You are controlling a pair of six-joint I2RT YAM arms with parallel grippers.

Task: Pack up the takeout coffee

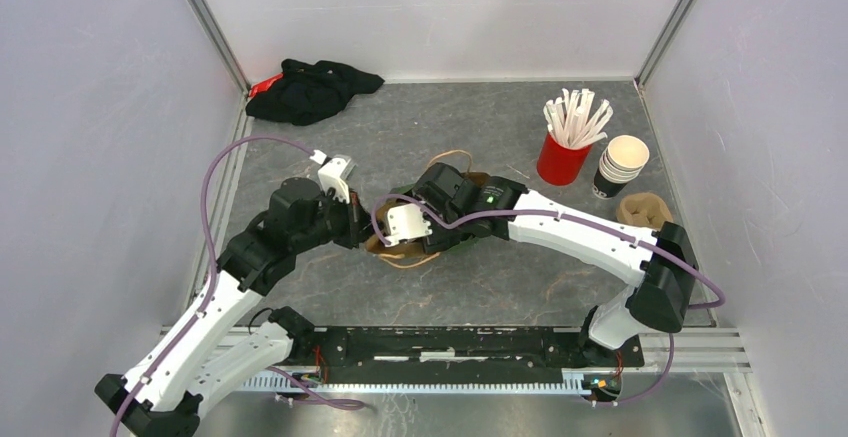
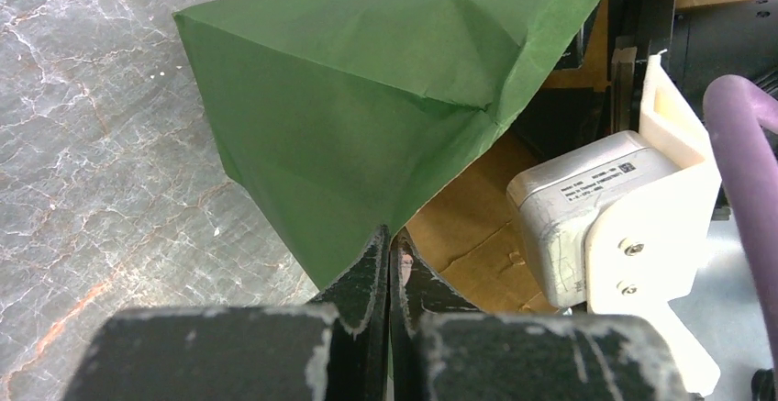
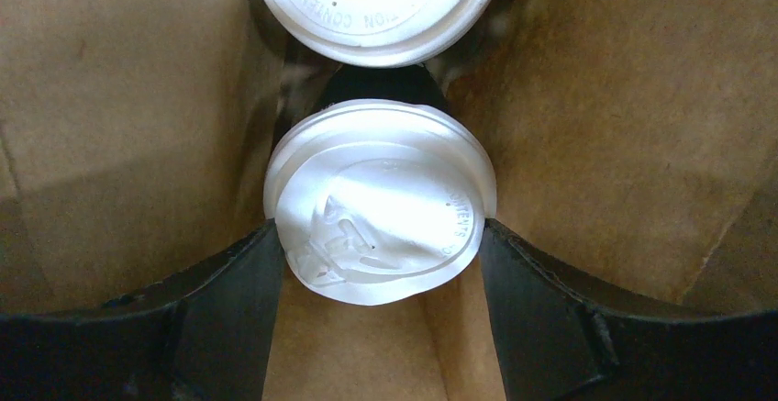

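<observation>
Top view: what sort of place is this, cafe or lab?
Likely a lab robot cell: plain walls on metal framing enclose the table, the left arm and right arm are bolted to a rail, and the red cup of straws and stacked paper cups look like props.

Both cups sit inside the brown-lined paper bag (image 3: 119, 98), lids on and facing the bag's mouth, bodies almost fully hidden.

The near cup (image 3: 381, 204): round white lid, top dented and creased, rim pressed on both sides by the right gripper (image 3: 381, 236) jaws.

The far cup (image 3: 376, 2): smooth white lid with raised lettering, just behind the first, partly cut off by the frame edge.
</observation>
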